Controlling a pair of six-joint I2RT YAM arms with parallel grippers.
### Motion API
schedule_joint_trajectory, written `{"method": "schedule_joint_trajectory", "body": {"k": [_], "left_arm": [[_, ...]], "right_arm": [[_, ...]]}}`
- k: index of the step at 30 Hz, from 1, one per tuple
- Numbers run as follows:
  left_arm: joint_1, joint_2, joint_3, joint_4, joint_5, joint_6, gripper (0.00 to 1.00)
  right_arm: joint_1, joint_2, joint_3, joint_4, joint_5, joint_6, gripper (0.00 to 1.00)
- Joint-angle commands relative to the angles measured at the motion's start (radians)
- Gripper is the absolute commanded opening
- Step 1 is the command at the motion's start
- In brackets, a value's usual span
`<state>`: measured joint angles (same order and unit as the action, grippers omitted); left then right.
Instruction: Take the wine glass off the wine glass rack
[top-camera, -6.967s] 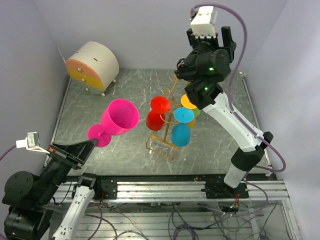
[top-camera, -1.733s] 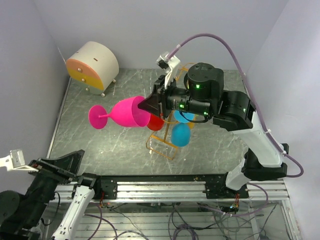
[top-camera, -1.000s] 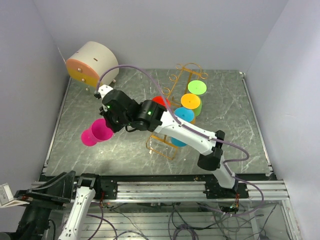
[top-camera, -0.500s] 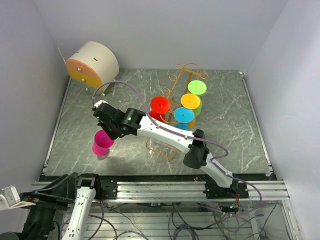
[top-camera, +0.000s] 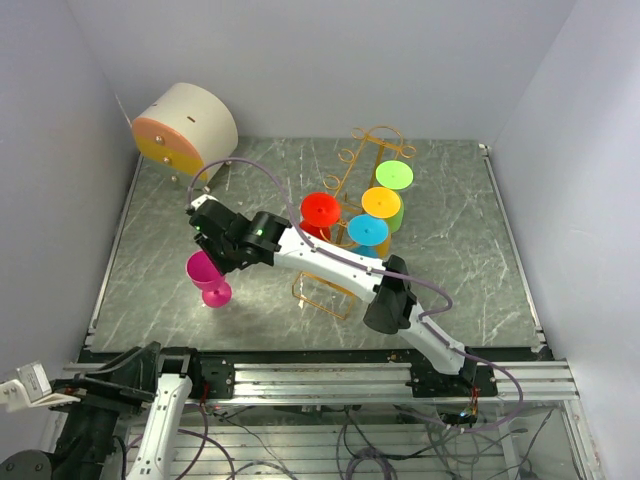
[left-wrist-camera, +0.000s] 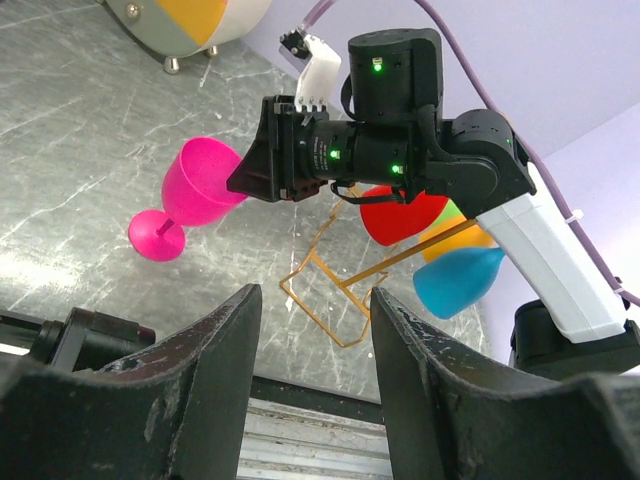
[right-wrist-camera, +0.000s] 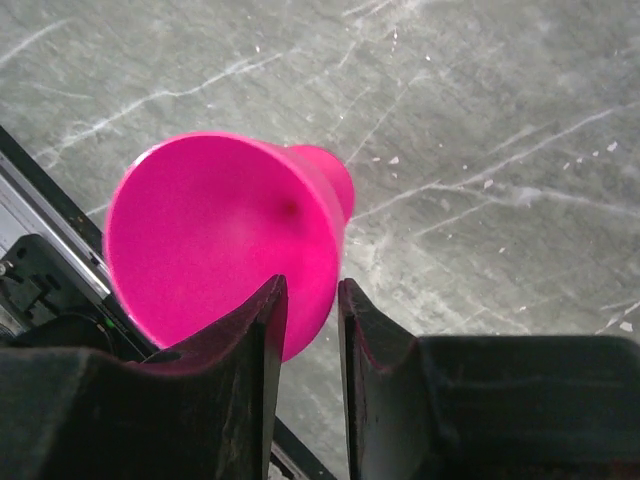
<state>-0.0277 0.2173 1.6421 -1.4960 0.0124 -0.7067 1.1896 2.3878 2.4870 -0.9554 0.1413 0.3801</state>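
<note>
Wine glass (top-camera: 205, 272): magenta goblet, glossy and opaque, looks like moulded plastic. It is off the rack and on the grey marbled table (top-camera: 450, 230), foot down and mouth up, left of and well apart from the tall golden wire rack (top-camera: 375, 128). The left wrist view shows it leaning a little toward the gripper; whether the foot sits flat I cannot tell.

Right gripper (right-wrist-camera: 308, 290): fingers astride the rim, one inside the bowl and one outside, with the bowl wall between them. A narrow gap shows. Whether the pads press the wall or have let go cannot be told from these views.

Left gripper (left-wrist-camera: 312, 300): fingers about half open, nothing between them, low at the near edge and well away from the glass.

Rack carries red (top-camera: 320, 212), blue (top-camera: 368, 230), orange (top-camera: 381, 202) and green (top-camera: 395, 175) glasses.

Handling, as judged:
- Light and stiff, and less fragile than real glass.
- The smooth, tapered bowl is likely slippery, so a rim pinch could slide.
- Wide bowl over a thin stem and small foot: top-heavy, so a nudge on release could topple it.
- Best holds are the rim wall, as taken here, or the stem just under the bowl.
- Release should wait until the foot lies flat.
</note>
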Motion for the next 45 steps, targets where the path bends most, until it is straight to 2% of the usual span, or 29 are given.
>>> {"method": "schedule_joint_trajectory", "body": {"k": [1,10,17,19,22,26,28,31,38,42,45], "left_arm": [[0.013,-0.018,-0.014,0.002,0.033,0.01,0.58],[0.012,-0.019,-0.026,0.008,0.039,0.0,0.58],[0.012,-0.013,-0.016,0.014,0.043,-0.015,0.58],[0.012,-0.007,-0.013,0.024,0.053,-0.019,0.58],[0.012,-0.001,-0.02,0.05,0.073,-0.023,0.58],[0.012,0.017,-0.035,0.074,0.085,-0.017,0.58],[0.012,0.031,-0.059,0.105,0.113,-0.015,0.58],[0.012,0.069,-0.105,0.158,0.167,-0.013,0.57],[0.012,0.182,-0.149,0.307,0.241,-0.008,0.57],[0.012,0.248,-0.188,0.366,0.305,-0.008,0.57],[0.012,0.3,-0.203,0.395,0.354,0.005,0.57]], "right_arm": [[-0.007,0.003,0.032,0.062,-0.007,-0.002,0.28],[-0.006,-0.147,0.002,0.132,0.012,0.008,0.31],[0.004,-0.389,-0.124,0.231,-0.024,0.032,0.43],[0.005,-0.479,-0.19,0.265,-0.033,0.04,0.43],[0.005,-0.623,-0.286,0.299,0.019,0.037,0.43],[-0.018,-0.791,-0.335,0.257,0.196,0.004,0.44],[-0.123,-0.843,-0.356,0.226,0.14,0.013,0.45],[-0.417,-0.88,-0.392,0.182,-0.099,0.057,0.45],[-0.866,-0.883,-0.36,0.101,-0.441,0.105,0.43],[-1.106,-1.009,-0.533,0.202,-0.578,0.192,0.44],[-1.29,-1.058,-0.675,0.247,-0.785,0.241,0.45]]}}
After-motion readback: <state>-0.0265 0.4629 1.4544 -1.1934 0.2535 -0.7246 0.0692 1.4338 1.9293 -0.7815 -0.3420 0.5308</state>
